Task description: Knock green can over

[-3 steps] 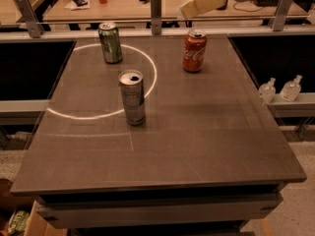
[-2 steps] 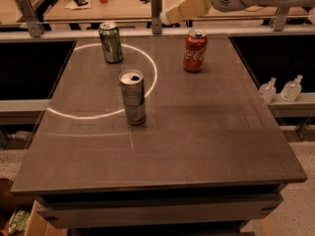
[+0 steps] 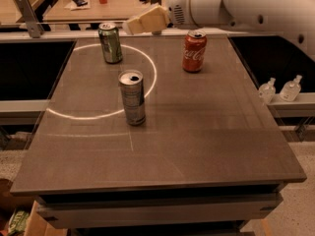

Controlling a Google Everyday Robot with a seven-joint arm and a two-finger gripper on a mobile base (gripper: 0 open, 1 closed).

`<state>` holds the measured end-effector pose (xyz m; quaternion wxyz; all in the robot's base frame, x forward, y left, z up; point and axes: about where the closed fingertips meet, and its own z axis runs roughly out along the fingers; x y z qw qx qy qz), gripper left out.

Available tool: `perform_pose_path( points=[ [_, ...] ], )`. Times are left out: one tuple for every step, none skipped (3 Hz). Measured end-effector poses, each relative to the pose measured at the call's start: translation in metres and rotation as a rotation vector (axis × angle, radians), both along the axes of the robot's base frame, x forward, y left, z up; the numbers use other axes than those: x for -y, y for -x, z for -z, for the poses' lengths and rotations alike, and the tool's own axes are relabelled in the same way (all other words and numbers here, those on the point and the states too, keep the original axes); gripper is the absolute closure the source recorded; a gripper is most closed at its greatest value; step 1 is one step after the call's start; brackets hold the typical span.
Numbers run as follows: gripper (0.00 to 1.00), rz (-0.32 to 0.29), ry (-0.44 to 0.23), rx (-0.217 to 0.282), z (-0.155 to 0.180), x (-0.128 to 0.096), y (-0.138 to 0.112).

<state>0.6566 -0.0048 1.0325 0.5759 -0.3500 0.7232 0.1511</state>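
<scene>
The tool (image 3: 146, 21) hovers at the bench's (image 3: 206, 132) far edge, its tip aimed at the upright green can (image 3: 110, 42) just beside it. Spread or pressed together, I cannot tell.

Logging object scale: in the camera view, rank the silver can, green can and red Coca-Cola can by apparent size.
Largest: silver can, because it stands nearest the camera.
Then: red Coca-Cola can and green can, which look alike, so unranked.
The gripper hangs just right of the green can's top.
</scene>
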Motion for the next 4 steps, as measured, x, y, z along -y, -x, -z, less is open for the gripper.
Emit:
perform_pose_path(
  points=[
    [0.0,-0.025,-0.002,-0.025,0.021,-0.019,-0.013],
    [0.0,-0.061,0.011,-0.047,0.042,-0.026,-0.029],
    [0.0,-0.111,0.035,-0.067,0.061,-0.036,-0.036],
    [0.0,-0.159,0.067,-0.095,0.083,-0.048,-0.042]
  ],
)
